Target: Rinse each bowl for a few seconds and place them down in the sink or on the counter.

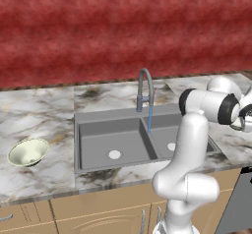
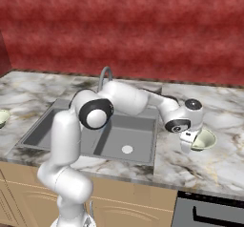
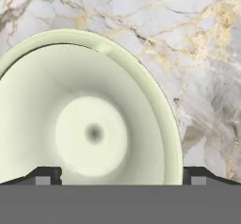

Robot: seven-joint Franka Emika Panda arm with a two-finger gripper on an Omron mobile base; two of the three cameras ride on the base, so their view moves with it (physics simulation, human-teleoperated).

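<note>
One pale cream-green bowl (image 2: 204,139) sits on the marbled counter (image 2: 214,164) just right of the sink (image 2: 138,135). My gripper (image 2: 187,144) hangs open right over its left rim, pointing down. In the hand view this bowl (image 3: 94,119) is very close, and the two fingertips (image 3: 47,175) stand wide apart at its near side with nothing clamped between them. The other bowl (image 1: 28,152) rests on the counter left of the sink (image 1: 118,139); its edge (image 2: 2,118) peeks in at the far left of the right base view.
A thin blue stream of water (image 1: 149,120) runs from the curved grey faucet (image 1: 145,88) onto the divider between the two basins. My arm reaches across the right basin. A red wall backs the counter, and a dark appliance (image 2: 209,211) stands below at the right.
</note>
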